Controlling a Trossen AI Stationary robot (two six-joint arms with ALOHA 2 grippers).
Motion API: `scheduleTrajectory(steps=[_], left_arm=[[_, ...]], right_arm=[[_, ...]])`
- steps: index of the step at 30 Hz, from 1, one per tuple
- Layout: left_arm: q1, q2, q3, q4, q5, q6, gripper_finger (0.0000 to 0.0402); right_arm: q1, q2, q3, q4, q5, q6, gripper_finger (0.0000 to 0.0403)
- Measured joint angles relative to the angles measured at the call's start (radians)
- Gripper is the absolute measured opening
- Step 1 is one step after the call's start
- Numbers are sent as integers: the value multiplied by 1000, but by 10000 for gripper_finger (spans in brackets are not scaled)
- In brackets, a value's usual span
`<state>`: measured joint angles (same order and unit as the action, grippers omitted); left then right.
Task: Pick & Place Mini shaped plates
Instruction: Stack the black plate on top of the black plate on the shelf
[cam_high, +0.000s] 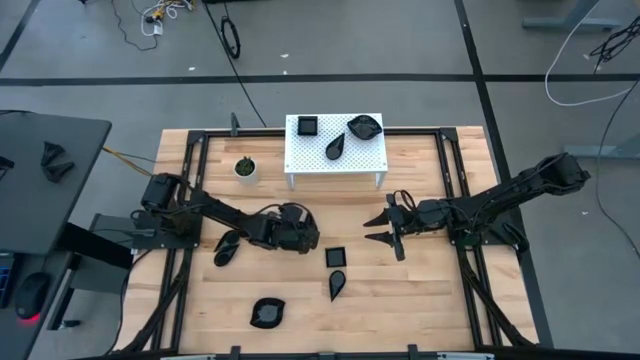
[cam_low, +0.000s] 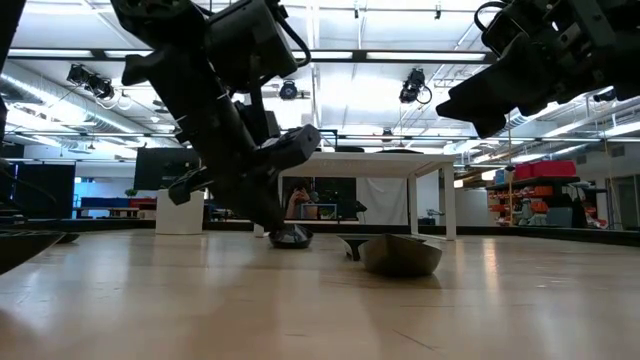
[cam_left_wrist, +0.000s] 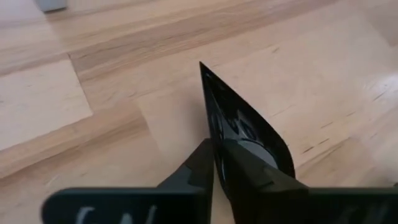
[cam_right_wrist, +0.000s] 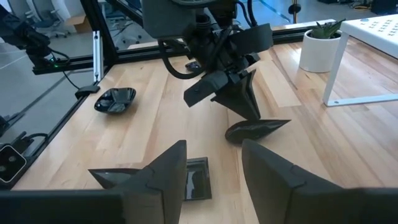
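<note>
Left wrist view: left fingers (cam_left_wrist: 214, 165) clamped on the upright edge of a black plate (cam_left_wrist: 239, 121).

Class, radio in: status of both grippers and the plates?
Left gripper shut on glossy black pointed plate, still on the table. Right gripper open, waiting mid-table. Nothing blocking.

plates (cam_high: 338, 142) (three) on stand (cam_high: 311, 157)

Two matte black jointed robot arms

The left arm (cam_high: 215, 215) and right arm (cam_high: 500, 200) are built of boxy dark segments with black cables looping along them; each ends in flat, angular, wedge-shaped black fingers (cam_right_wrist: 149, 171), with faint pale lettering on the left wrist's bar.
</note>
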<state>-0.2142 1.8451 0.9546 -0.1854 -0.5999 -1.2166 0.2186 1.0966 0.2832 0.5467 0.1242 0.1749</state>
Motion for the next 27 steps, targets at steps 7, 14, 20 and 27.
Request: scheduleTrajectory(steps=[7, 14, 20, 27], left_arm=[[0, 5, 0, -1, -7, 48, 5], [-1, -43, 2, -5, -6, 85, 4], [-7, -117, 2, -9, 26, 129, 3], [12, -158, 150, -32, 102, 321, 2]], right_arm=[[0, 0, 0, 0, 0, 0, 157], [0, 0, 0, -3, 0, 0, 157], [0, 0, 0, -2, 0, 0, 157], [0, 0, 0, 1, 0, 0, 157]])
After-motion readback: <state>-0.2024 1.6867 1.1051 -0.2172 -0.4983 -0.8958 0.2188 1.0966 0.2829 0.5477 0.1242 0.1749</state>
